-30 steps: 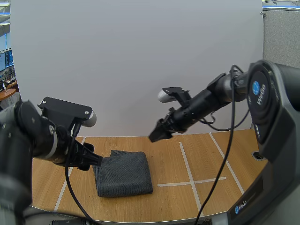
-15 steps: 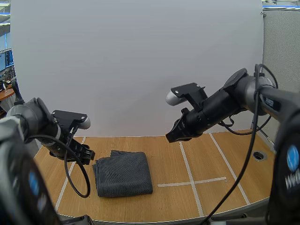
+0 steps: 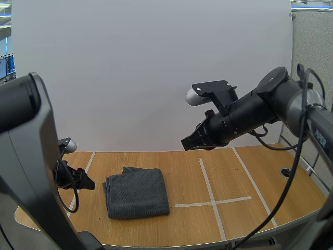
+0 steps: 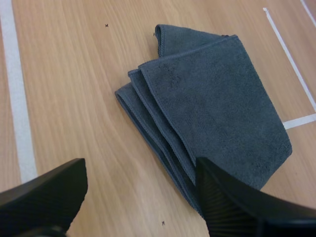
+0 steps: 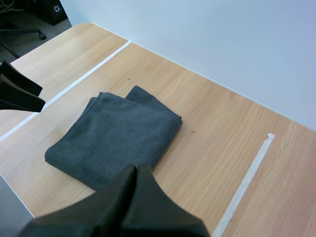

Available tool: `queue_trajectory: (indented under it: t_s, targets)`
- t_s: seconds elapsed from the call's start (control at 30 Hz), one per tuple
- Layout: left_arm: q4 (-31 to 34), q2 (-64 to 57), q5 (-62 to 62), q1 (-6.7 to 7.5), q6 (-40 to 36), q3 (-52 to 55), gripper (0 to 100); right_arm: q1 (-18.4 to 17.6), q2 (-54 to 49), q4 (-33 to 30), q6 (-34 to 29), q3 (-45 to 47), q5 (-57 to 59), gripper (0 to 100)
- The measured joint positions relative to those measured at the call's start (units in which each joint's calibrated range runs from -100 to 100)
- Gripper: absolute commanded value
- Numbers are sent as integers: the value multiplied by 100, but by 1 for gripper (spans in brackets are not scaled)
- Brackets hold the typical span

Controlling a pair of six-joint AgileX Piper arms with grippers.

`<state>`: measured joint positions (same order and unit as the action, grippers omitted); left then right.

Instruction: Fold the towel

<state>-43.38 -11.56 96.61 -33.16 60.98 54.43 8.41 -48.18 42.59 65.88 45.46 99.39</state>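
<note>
A dark grey towel (image 3: 136, 191) lies folded into a thick rectangle on the wooden table (image 3: 187, 229), left of the middle. Its layered edges (image 4: 163, 143) face my left gripper (image 3: 83, 179). That gripper hovers low over the table just left of the towel, open, with its fingers (image 4: 232, 197) standing wide apart and nothing between them. My right gripper (image 3: 188, 144) hangs high above the table, to the right of and behind the towel (image 5: 116, 138). It is shut into one dark wedge (image 5: 136, 173) and holds nothing.
White tape lines (image 3: 204, 179) cross the table right of the towel, and another line (image 3: 78, 185) runs along the left side under my left gripper. A small round hole (image 3: 285, 172) sits near the table's right edge. A white wall stands behind the table.
My right gripper has shut on nothing and drawn up and to the right. My left gripper has pulled back to the left, away from the towel's edge. The towel has not moved.
</note>
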Motion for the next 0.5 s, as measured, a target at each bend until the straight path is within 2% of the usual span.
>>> queue_trajectory:
  t_s: [0.33,0.5]
  targets:
    - [-547,1929,192,-15,191,-840,100,0,-926,-166,-230,25,33,0]
    - [-708,2353,192,-15,193,-1085,100,0,-1158,-176,-333,25,50,0]
